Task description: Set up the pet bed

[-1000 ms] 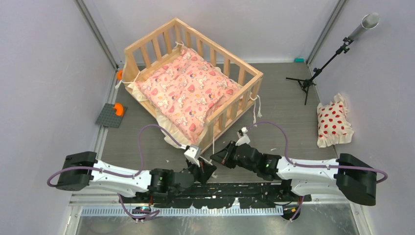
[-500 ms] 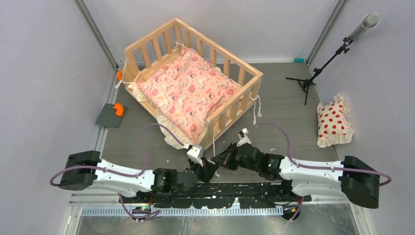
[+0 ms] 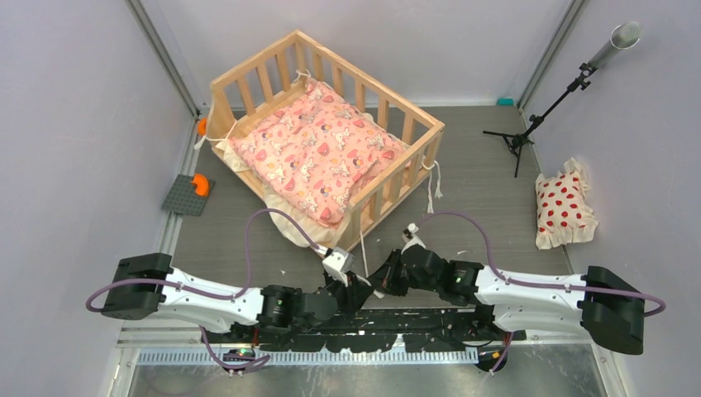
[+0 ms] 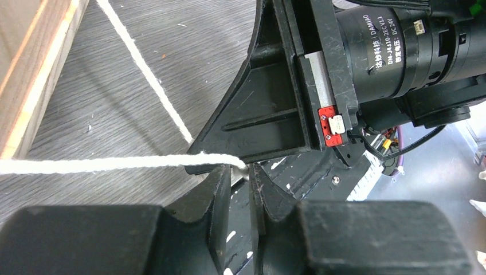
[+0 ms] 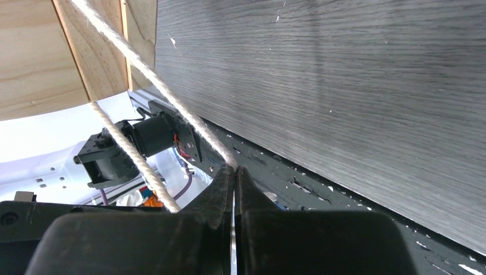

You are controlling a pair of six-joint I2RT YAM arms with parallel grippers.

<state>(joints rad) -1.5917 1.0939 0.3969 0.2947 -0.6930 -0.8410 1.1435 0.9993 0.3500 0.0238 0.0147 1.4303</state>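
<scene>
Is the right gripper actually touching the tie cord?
Touching. In the right wrist view, the cream tie cord runs straight into the closed fingertips of the right gripper and ends there, pinched between them.

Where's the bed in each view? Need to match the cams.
Top external: bed at upper centre, whole frame seen from above.
Left wrist: only a wooden edge of it, in the top-left corner.
Right wrist: its wooden panels, in the top-left corner.
Shared landmark: the white cord, which runs from the bed toward the camera in both wrist views and shows as a thin line off the bed's near corner in the top view.
</scene>
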